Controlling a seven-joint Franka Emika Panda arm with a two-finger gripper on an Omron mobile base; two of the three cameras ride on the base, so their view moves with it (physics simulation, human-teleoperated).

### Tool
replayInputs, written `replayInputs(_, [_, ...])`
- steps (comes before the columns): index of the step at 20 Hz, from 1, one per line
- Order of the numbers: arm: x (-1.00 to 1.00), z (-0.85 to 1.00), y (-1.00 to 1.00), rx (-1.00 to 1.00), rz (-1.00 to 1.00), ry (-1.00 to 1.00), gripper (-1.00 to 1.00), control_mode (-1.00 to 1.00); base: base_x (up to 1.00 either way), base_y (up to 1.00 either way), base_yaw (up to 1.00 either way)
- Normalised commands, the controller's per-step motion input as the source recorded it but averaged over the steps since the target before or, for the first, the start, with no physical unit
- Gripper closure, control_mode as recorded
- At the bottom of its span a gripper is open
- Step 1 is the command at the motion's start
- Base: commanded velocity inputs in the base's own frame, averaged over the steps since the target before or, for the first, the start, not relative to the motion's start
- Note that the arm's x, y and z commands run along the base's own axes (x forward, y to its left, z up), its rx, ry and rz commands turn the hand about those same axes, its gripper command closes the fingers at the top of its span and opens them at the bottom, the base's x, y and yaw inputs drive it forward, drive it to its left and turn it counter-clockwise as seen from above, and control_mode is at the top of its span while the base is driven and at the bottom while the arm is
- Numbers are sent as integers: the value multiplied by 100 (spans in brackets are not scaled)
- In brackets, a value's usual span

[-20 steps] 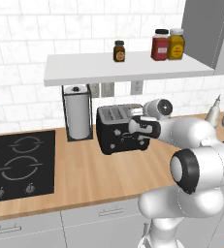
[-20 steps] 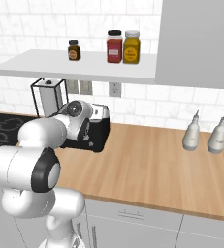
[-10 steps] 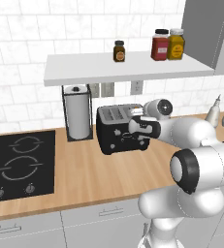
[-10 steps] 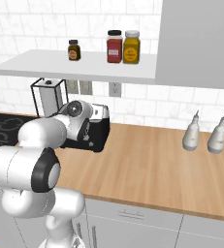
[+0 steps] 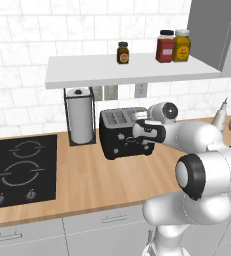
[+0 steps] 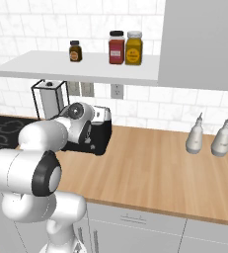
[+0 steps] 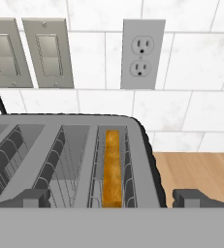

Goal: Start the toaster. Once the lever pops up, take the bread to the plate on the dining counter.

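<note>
The black toaster stands on the wood-topped counter against the tiled wall, also seen behind my arm as the toaster. In the hand view I look down into its grey slots. The golden-brown bread stands on edge in the rightmost slot, sunk low between the wires. My gripper hovers just above the toaster's right end, open, with its dark fingertips spread wide on either side of the bread slot and nothing between them. The plate and the dining counter are out of view.
A paper towel holder stands left of the toaster, with a black cooktop further left. A shelf with jars hangs overhead. Two grey bottles sit at the right. A wall outlet is behind the toaster.
</note>
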Motion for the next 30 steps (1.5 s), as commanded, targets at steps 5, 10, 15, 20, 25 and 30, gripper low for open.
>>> replayInputs(5, [0, 0, 0, 0, 0, 0, -100, -100, 0, 0, 0])
replayInputs(10, [0, 0, 0, 0, 0, 0, -100, -100, 0, 0, 0])
replayInputs(15, [0, 0, 0, 0, 0, 0, -100, -100, 0, 0, 0])
replayInputs(20, [0, 0, 0, 0, 0, 0, -100, -100, 0, 0, 0])
replayInputs(25, [0, 0, 0, 0, 0, 0, -100, -100, 0, 0, 0])
replayInputs(30, [0, 0, 0, 0, 0, 0, -100, -100, 0, 0, 0])
